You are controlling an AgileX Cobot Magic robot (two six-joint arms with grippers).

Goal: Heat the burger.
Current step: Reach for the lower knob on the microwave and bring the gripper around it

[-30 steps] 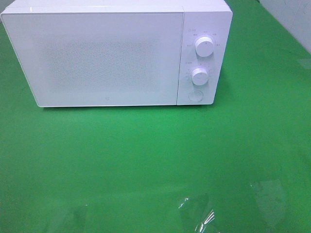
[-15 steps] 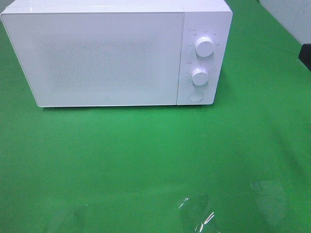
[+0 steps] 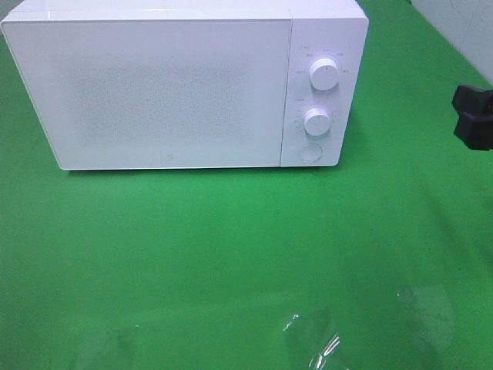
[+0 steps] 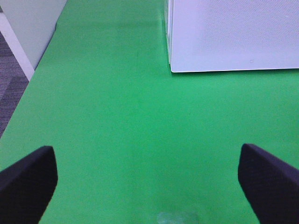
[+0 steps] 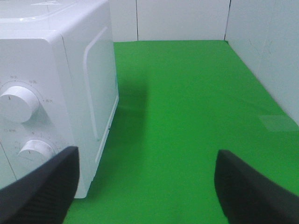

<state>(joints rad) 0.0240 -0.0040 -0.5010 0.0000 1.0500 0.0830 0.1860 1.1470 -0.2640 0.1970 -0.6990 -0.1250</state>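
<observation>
The burger shows in no view, so its location cannot be told. The white microwave [image 3: 169,92] stands on the green table [image 3: 231,262], door shut. The left gripper [image 4: 148,175] and right gripper [image 5: 145,184] both have fingers spread wide, gripping nothing.

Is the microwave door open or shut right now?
Shut: the microwave door lies flush with the control panel, no gap showing.
</observation>
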